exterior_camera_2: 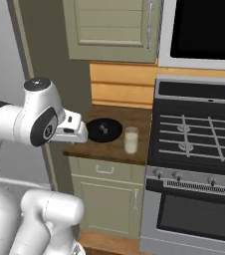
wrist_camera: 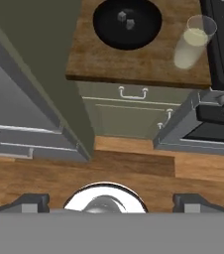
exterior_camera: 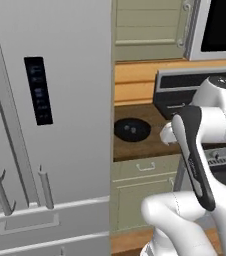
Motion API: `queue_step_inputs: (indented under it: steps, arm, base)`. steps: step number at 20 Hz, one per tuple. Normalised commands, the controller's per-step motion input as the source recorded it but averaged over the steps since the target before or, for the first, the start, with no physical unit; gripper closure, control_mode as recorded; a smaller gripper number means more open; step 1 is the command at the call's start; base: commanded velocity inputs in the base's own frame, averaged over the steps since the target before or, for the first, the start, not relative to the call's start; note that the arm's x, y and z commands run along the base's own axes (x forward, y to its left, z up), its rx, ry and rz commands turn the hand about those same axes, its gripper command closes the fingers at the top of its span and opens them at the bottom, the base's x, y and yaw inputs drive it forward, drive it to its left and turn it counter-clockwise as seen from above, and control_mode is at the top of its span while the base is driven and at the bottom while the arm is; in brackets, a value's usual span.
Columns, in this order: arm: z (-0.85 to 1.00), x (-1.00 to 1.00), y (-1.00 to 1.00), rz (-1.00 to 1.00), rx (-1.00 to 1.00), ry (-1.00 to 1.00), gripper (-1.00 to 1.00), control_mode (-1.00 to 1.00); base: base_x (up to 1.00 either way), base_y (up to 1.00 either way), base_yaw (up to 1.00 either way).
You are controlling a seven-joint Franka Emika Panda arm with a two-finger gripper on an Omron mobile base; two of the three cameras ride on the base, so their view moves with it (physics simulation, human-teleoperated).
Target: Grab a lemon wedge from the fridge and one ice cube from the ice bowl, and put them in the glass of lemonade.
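Note:
The fridge [exterior_camera: 70, 100] fills the left, both doors shut, its lower drawers [wrist_camera: 15, 141] below my hand. The lemon wedge is hidden. On the wooden counter [exterior_camera_2: 109, 149] sits the black ice bowl [exterior_camera_2: 104, 130] [exterior_camera: 132, 129], with two small cubes [wrist_camera: 126, 20] in it. The glass of lemonade [exterior_camera_2: 131, 140] [wrist_camera: 191, 47] stands upright just right of the bowl, beside the stove. My gripper [wrist_camera: 111, 202] hangs open and empty in front of the counter, above the floor, short of bowl and glass.
A stove [exterior_camera_2: 199, 134] with an oven door adjoins the counter on the right, under a microwave [exterior_camera_2: 204, 30]. Beige cabinet doors and a drawer [exterior_camera_2: 109, 194] sit below the counter, an upper cabinet [exterior_camera_2: 114, 27] above it. Wooden floor [wrist_camera: 134, 171] lies under the hand.

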Motion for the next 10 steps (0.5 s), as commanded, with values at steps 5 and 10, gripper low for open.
queue_step_inputs:
  steps: [5, 10]
  arm:
    - [0.00, 0.00, 0.00, 0.00, 0.00, 0.00, -1.00, 1.00]
    - [0.00, 0.00, 0.00, 0.00, 0.00, 0.00, -1.00, 1.00]
  base:
    - [0.64, -0.38, 0.00]
    - [0.86, -0.35, 0.02]
